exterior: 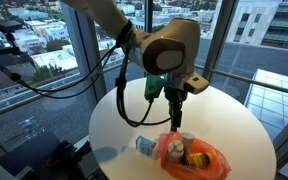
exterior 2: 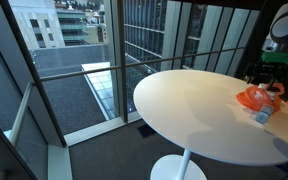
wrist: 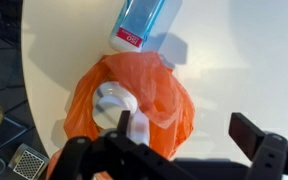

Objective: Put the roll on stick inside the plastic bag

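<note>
Your jaws stand wide apart and hold nothing: in the wrist view the gripper (wrist: 189,140) comes in from the bottom edge, with one of its fingers (wrist: 252,133) over bare table (wrist: 244,60) just beside the orange plastic bag (wrist: 159,95) and the other over the bag's near edge. From that view you cannot tell whether that finger touches the plastic. In an exterior view the gripper (exterior: 176,118) hangs pointing straight down, over the bag, with the fingertips close above the bag's edge. The roll on stick (wrist: 142,20) is not in the bag. It lies flat on the table just outside the bag, on the side farthest from your fingers, and it looks to be touching the bag's rim or nearly so. Its long axis runs toward the bag, slightly slanted. The white end with the red label points at the bag's opening, and the pale blue end points away. The bag's mouth gapes upward, and a white round object (wrist: 109,97) sits inside it, on the side of the bag away from the bare-table finger.
</note>
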{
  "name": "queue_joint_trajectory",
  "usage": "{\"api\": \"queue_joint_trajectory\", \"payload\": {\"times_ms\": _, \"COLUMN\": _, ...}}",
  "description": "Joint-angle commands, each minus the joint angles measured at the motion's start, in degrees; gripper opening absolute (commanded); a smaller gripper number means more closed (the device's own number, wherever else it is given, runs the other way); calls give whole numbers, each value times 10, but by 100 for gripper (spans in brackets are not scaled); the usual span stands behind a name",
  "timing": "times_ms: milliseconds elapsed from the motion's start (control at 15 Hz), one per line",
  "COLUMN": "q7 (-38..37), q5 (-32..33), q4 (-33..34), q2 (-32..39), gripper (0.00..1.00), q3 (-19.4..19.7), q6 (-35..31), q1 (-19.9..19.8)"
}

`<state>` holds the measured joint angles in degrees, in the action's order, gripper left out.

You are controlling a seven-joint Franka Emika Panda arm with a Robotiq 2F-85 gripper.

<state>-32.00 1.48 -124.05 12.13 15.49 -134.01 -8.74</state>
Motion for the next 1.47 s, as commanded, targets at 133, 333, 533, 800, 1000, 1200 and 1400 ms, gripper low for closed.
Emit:
{"api": "queue_joint_trajectory", "payload": {"times_ms": 133, "q7": 61, "q5": 12, "q4": -44, "q2": -13, "gripper": 100, "q3": -13, "q6": -9, "q1": 3}}
{"api": "queue_joint_trajectory", "payload": {"times_ms": 333, "q7": 71, "q5": 38, "q4": -50, "q2": -10, "gripper": 100, "q3": -11, "q6": -18, "q1": 6}}
{"api": "queue_joint_trajectory", "payload": {"times_ms": 533, "q7": 67, "q5": 74, "q4": -51, "q2": -7, "gripper": 100, "q3": -8, "q6": -29, "q1": 7}}
{"api": "queue_joint_trajectory", "payload": {"times_ms": 800, "q7": 69, "q5": 110, "q4": -52, "q2": 1, "gripper": 100, "q3": -8, "q6": -51, "q1": 7}}
{"api": "queue_joint_trajectory", "payload": {"times_ms": 1000, "q7": 70, "q5": 118, "q4": -53, "q2": 8, "gripper": 100, "q3": -8, "q6": -73, "q1": 7}}
{"api": "queue_joint_trajectory", "payload": {"times_ms": 1200, "q7": 70, "q5": 119, "q4": -52, "q2": 16, "gripper": 88, "q3": -6, "q6": -88, "q1": 10}}
{"api": "queue_joint_trajectory", "payload": {"times_ms": 1400, "q7": 70, "q5": 119, "q4": -52, "q2": 21, "gripper": 56, "q3": -5, "q6": -98, "q1": 13}}
